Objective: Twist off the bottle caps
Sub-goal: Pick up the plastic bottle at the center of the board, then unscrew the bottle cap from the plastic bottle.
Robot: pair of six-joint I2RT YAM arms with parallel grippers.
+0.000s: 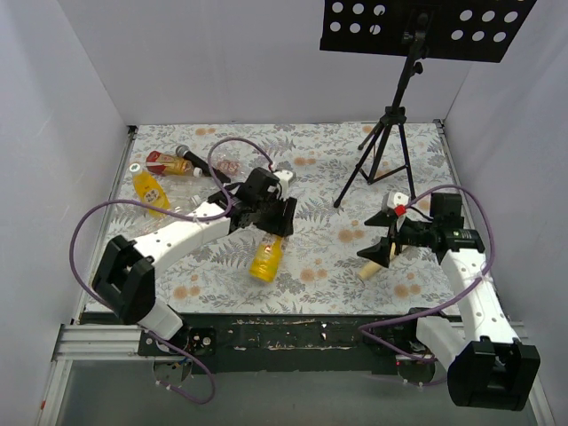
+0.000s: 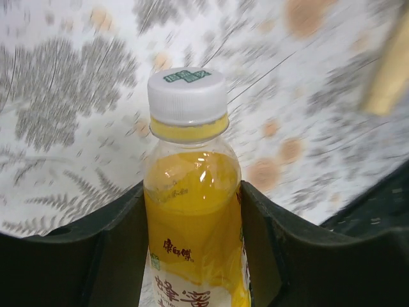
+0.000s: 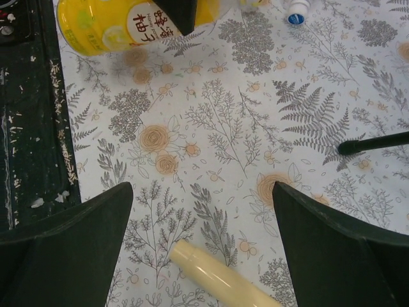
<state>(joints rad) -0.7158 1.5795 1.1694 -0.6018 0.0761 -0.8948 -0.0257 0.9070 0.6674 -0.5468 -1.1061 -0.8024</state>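
Note:
My left gripper (image 1: 266, 222) is shut on an orange-yellow bottle (image 1: 266, 257) at the middle of the table. In the left wrist view the fingers (image 2: 121, 249) press both sides of the bottle (image 2: 192, 224), and its white cap (image 2: 187, 96) sits on the neck, its top tilted toward the camera. My right gripper (image 1: 377, 238) is open and empty, right of that bottle. In the right wrist view it (image 3: 201, 192) hangs over the cloth, and the held bottle (image 3: 121, 22) lies at the top edge. Another orange bottle (image 1: 149, 188) and a red-labelled one (image 1: 167, 163) lie at the far left.
A tan cone-shaped stick (image 1: 368, 271) lies under my right gripper; it also shows in the right wrist view (image 3: 217, 275). A black microphone (image 1: 191, 160) lies by the far-left bottles. A tripod music stand (image 1: 386, 151) stands at the back right, one leg (image 3: 374, 144) near my right gripper.

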